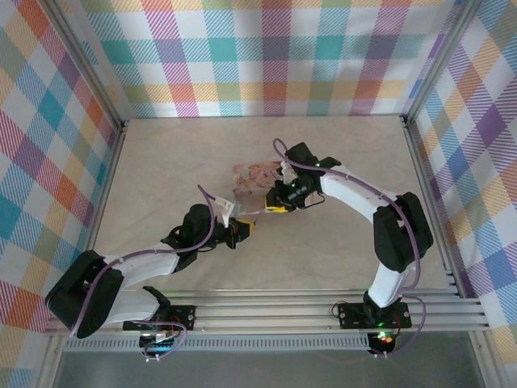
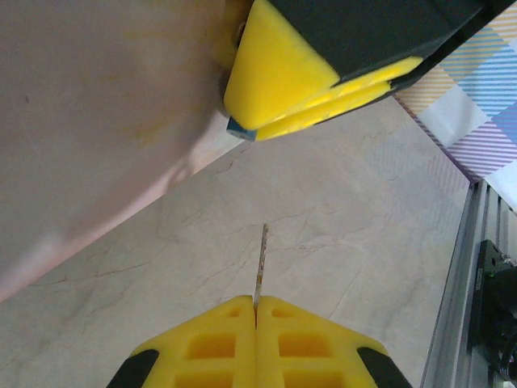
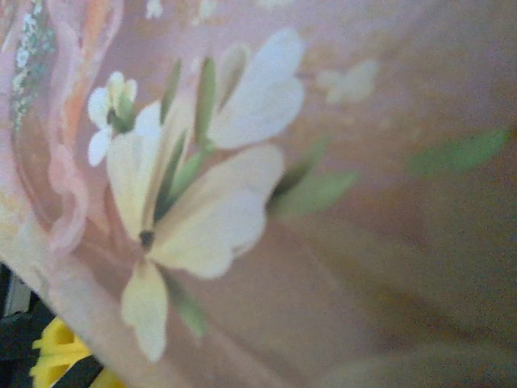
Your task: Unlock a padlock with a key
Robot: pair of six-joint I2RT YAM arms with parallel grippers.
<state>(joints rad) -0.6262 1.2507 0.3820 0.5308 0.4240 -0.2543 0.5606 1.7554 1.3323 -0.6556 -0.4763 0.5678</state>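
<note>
My left gripper [image 2: 256, 301] is shut on a thin metal key [image 2: 260, 259], seen edge-on and sticking out over the marbled table. In the top view the left gripper [image 1: 242, 229] sits just left of and nearer than my right gripper [image 1: 279, 205]. The right gripper's yellow fingers [image 2: 291, 81] are a little apart, and a small blue corner of the padlock [image 2: 237, 125] pokes out at their tip. The key's tip stops a short way below that blue corner, not touching it. The rest of the padlock is hidden.
A pink flower-printed box [image 1: 257, 177] lies right behind the right gripper; its side [image 2: 97, 121] looms close at the left, and its print [image 3: 202, 186] is very close in the right wrist view. Plaid walls [image 1: 266, 56] and an aluminium rail [image 2: 464, 307] enclose the table.
</note>
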